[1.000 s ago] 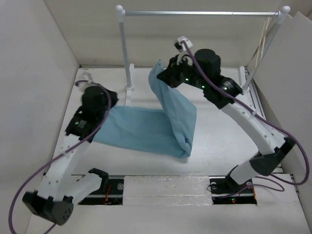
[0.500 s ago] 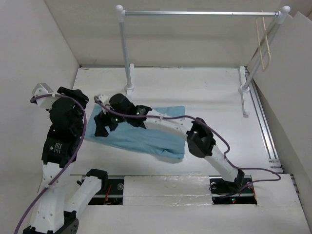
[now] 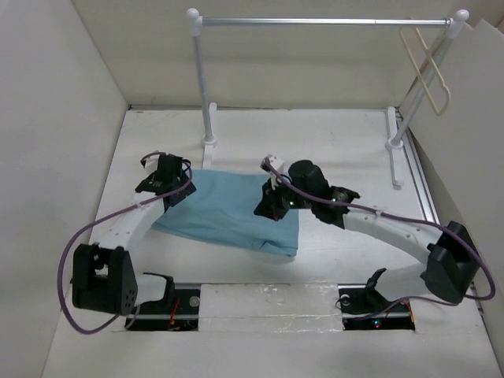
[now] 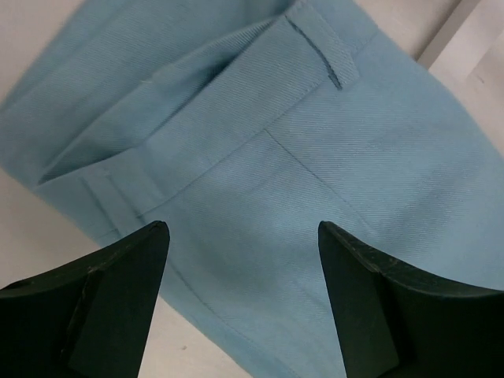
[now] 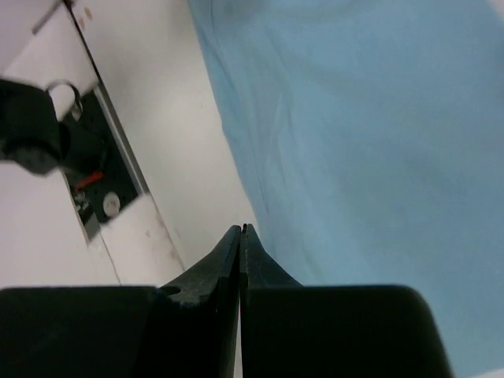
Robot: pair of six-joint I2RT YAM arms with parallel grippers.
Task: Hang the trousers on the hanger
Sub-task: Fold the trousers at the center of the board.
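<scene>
The light blue trousers (image 3: 224, 211) lie folded flat on the white table, their waistband and a belt loop (image 4: 331, 67) showing in the left wrist view. My left gripper (image 3: 163, 178) hovers over their left end, open, with only cloth (image 4: 315, 181) below the gap (image 4: 240, 236). Over the right part of the trousers (image 5: 378, 142) is my right gripper (image 3: 268, 206), its tips (image 5: 240, 230) at the cloth's edge; it is shut with nothing between the fingers. The cream hanger (image 3: 415, 55) hangs on the rail at the far right, away from both grippers.
A silver rail (image 3: 323, 21) on two white posts (image 3: 203, 87) spans the back of the table. Pale walls close in the left, back and right sides. The arm bases sit in a slot (image 3: 181, 303) at the near edge.
A second ago my right gripper held the trousers lifted; they now lie flat and folded. The right gripper went left, came back and is shut and empty. The left gripper has opened.
</scene>
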